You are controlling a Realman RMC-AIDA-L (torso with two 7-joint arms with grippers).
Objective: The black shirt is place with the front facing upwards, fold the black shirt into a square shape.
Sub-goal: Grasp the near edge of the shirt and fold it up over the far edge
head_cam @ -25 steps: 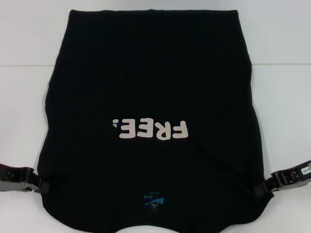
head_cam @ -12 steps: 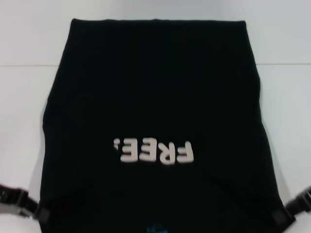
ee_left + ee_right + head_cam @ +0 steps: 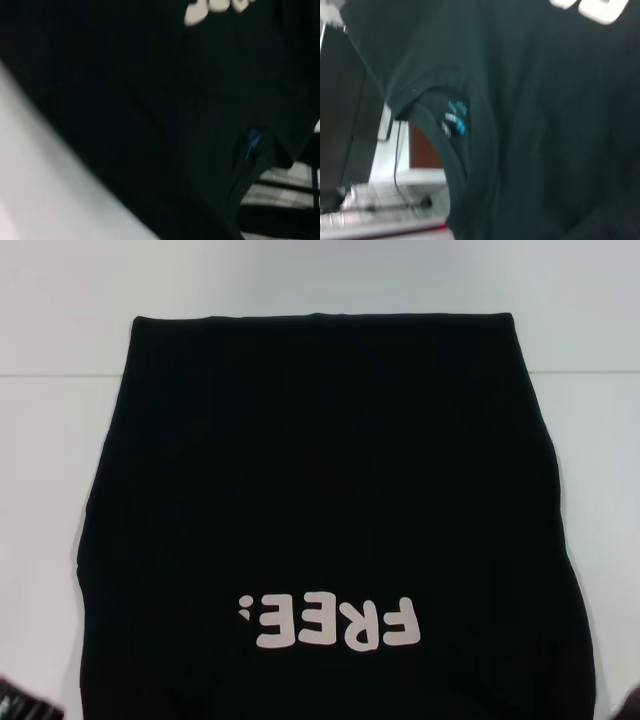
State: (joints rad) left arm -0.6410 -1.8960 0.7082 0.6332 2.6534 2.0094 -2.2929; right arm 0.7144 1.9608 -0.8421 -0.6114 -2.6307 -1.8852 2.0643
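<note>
The black shirt (image 3: 320, 490) lies front up on the white table (image 3: 50, 460), its pale "FREE!" lettering (image 3: 330, 622) upside down to me. Its straight hem is at the far edge and the collar end runs off the head view's near edge. The left wrist view shows the shirt (image 3: 150, 100) close up with the blue neck label (image 3: 252, 142). The right wrist view shows the collar and label (image 3: 455, 120) hanging past the table edge. Only a sliver of my left arm (image 3: 20, 706) shows at the near left corner. Both grippers hold the shirt's shoulder corners below the head view.
White table surface shows left (image 3: 40, 540), right (image 3: 610, 490) and beyond the shirt. In the right wrist view, floor, cables and a dark stand (image 3: 350, 125) lie below the table edge.
The whole shirt has slid toward me: the lettering and far hem moved nearer, the neck label left the head view, and both grippers dropped out of it with the shoulder corners.
</note>
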